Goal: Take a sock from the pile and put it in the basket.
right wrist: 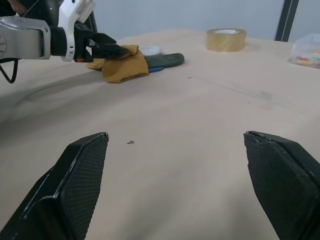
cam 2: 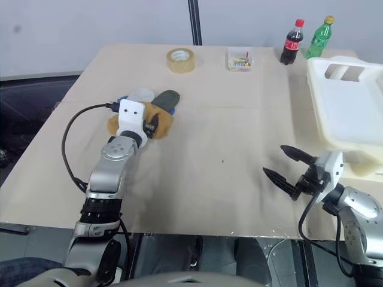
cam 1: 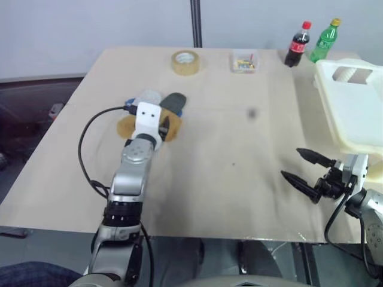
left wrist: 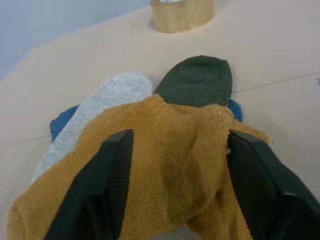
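The pile [cam 1: 157, 110] of socks lies on the left half of the table: a mustard sock [left wrist: 170, 165] bunched on top, with a dark green sock [left wrist: 200, 80], a white sock [left wrist: 100, 107] and a blue sock [left wrist: 62, 122] beneath. My left gripper [cam 1: 163, 127] is level at the pile's near side. Its fingers [left wrist: 110, 170] stand apart, one on each side of the mustard sock. The cream basket [cam 2: 315, 95] sits at the table's right edge. My right gripper [cam 1: 291, 164] hangs open and empty over bare table in front of the basket.
At the table's far side stand a tape roll [cam 1: 185, 62], a small clear box [cam 1: 245, 61], a cola bottle [cam 1: 297, 44] and a green bottle [cam 1: 325, 40]. A black cable [cam 1: 87, 149] loops from my left wrist over the table.
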`<move>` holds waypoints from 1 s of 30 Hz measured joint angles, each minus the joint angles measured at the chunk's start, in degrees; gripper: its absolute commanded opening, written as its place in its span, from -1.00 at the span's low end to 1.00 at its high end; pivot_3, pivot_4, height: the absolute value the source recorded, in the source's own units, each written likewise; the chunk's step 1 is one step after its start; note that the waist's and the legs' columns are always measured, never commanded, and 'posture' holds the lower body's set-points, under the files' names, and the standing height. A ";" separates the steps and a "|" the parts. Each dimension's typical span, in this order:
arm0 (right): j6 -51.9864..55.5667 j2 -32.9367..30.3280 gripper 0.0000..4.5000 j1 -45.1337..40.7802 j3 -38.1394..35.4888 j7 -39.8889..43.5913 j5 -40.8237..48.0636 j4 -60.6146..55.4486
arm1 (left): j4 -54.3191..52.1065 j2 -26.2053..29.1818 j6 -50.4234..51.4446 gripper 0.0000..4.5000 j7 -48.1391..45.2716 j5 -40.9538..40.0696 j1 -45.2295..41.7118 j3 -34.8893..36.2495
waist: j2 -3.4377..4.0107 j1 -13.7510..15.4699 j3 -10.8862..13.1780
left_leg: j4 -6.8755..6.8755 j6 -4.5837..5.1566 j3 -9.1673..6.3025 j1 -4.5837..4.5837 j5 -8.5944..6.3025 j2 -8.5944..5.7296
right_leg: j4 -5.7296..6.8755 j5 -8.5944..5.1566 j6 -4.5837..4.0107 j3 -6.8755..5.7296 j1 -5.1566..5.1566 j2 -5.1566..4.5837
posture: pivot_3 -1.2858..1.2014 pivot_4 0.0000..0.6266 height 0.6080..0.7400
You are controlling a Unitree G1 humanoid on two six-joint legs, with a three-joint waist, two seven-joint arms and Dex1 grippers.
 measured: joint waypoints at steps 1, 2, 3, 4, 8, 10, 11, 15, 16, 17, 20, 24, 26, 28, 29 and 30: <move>0.00 0.00 1.00 -0.04 0.00 -0.02 -0.04 0.00 | 0.01 -0.01 -0.08 0.12 0.12 0.00 -0.02 0.01 | 0.00 0.00 0.00 | 0.00 0.00 0.00 0.00 0.00 0.00 | 0.00 0.00 0.00 0.00 0.00 0.00 | 0.03 -0.52 0.97; 0.00 0.00 1.00 -0.08 0.00 -0.02 -0.05 0.00 | 0.03 -0.01 -0.10 0.06 0.19 0.00 -0.05 0.03 | 0.00 0.00 0.00 | 0.00 0.00 0.00 0.00 0.00 0.00 | 0.00 0.00 0.00 0.00 0.00 0.00 | 0.03 -0.52 0.97; 0.00 0.00 1.00 -0.17 0.00 -0.02 -0.08 0.01 | 0.06 -0.03 -0.19 -0.04 0.40 0.01 -0.07 0.06 | 0.00 -0.01 0.00 | 0.00 0.00 0.00 0.00 0.00 0.00 | 0.00 0.00 0.00 0.00 0.00 0.00 | 0.03 -0.52 0.97; 0.00 -0.01 1.00 -0.39 0.00 -0.02 -0.16 0.01 | 0.16 -0.17 -0.45 -0.25 1.00 0.01 -0.11 0.24 | 0.00 -0.03 0.00 | 0.00 0.00 0.00 0.00 0.00 0.00 | 0.00 0.00 0.00 0.00 0.00 0.00 | 0.03 -0.52 0.97; 0.00 -0.06 1.00 -0.51 0.00 0.03 -0.31 0.01 | 0.18 -0.38 -0.91 -0.98 1.99 0.00 -0.34 1.10 | 0.00 -0.01 0.00 | 0.00 0.00 0.00 0.00 0.00 0.00 | 0.00 0.00 0.00 0.00 0.00 0.00 | 0.03 -0.52 0.97; 0.00 -0.05 1.00 -0.52 0.02 0.03 -0.36 0.02 | 0.18 -0.37 -1.13 -0.98 2.15 0.00 -0.38 1.30 | 0.00 0.00 0.00 | 0.00 0.00 0.00 0.00 0.00 0.00 | 0.00 0.00 0.00 0.00 0.00 0.00 | 0.03 -0.52 0.97; 0.00 -0.05 1.00 -0.54 0.07 0.03 -0.44 0.02 | 0.19 -0.37 -1.20 -0.98 2.17 0.00 -0.38 1.29 | 0.00 0.00 0.00 | 0.00 0.00 0.00 0.00 0.00 0.00 | 0.00 0.00 0.00 0.00 0.00 0.00 | 0.03 -0.52 0.97; 0.00 -0.05 1.00 -0.69 0.24 0.03 -0.67 0.02 | 0.28 -0.91 -2.48 -0.98 2.70 -0.09 -0.38 1.76 | 0.00 0.00 0.00 | 0.00 0.00 0.00 0.00 0.00 0.00 | 0.00 0.00 0.00 0.00 0.00 0.00 | 0.03 -0.52 0.97; 0.00 -0.05 1.00 -0.74 0.24 0.05 -0.68 0.02 | 0.27 -1.28 -3.45 -0.98 3.21 -0.20 -0.40 2.12 | -0.01 0.00 0.00 | 0.00 0.00 0.00 0.00 0.00 0.00 | -0.01 0.00 0.00 0.00 0.00 -0.01 | 0.03 -0.52 0.97; 0.00 -0.05 1.00 -0.75 0.25 0.06 -0.70 0.02 | 0.27 -1.43 -3.90 -0.98 3.43 -0.33 -0.47 2.41 | -0.01 0.00 0.00 | 0.00 0.00 0.00 0.00 0.00 0.00 | -0.01 0.00 0.00 0.00 0.00 -0.01 | 0.03 -0.52 0.97; 0.00 -0.04 1.00 -0.75 0.25 0.06 -0.72 0.03 | 0.10 -1.95 -6.01 -0.98 3.70 -1.41 -1.09 4.09 | -0.01 0.01 0.00 | 0.00 0.00 0.00 0.00 0.00 0.00 | 0.00 0.00 0.00 0.00 0.00 -0.01 | 0.03 -0.52 0.97; 0.00 -0.04 1.00 -0.75 0.28 0.14 -0.79 0.04 | -2.42 -2.44 -7.81 -0.98 1.36 -3.55 -1.02 4.25 | -0.01 0.02 0.00 | 0.00 0.00 0.01 -0.01 0.00 0.00 | -0.02 0.00 0.00 0.00 0.00 -0.01 | 0.03 -0.52 0.97; -0.01 -0.04 1.00 -0.75 0.34 0.19 -0.85 0.08 | -4.70 -2.60 -9.46 -0.98 -0.75 -4.33 -0.22 3.13 | -0.01 0.02 0.00 | 0.00 -0.01 0.02 -0.01 0.00 0.00 | -0.03 0.00 0.00 0.01 0.01 -0.01 | 0.03 -0.52 0.97; -0.01 -0.03 1.00 -0.74 0.73 0.20 -0.90 0.10 | -6.21 -2.72 -9.48 -0.98 -2.63 -5.04 0.17 1.58 | -0.01 0.02 0.00 | 0.00 -0.01 0.02 -0.01 0.00 0.00 | -0.02 0.00 0.00 0.00 0.01 -0.01 | 0.03 -0.52 0.97; -0.01 -0.01 1.00 -0.74 1.02 0.20 -0.95 0.10 | -7.06 -2.69 -8.43 -0.98 -3.82 -5.31 0.39 0.52 | 0.00 0.01 -0.01 | 0.00 0.00 0.02 -0.01 0.00 0.00 | -0.02 0.00 0.00 0.00 0.01 -0.01 | 0.03 -0.52 0.97; -0.01 0.01 1.00 -0.74 1.27 0.18 -1.00 0.10 | -7.97 -2.61 -6.91 -0.98 -5.15 -5.74 0.91 -0.70 | 0.02 0.00 -0.02 | 0.00 0.00 0.03 0.01 0.00 -0.01 | -0.01 0.00 0.00 0.01 0.03 0.00 | 0.03 -0.52 0.97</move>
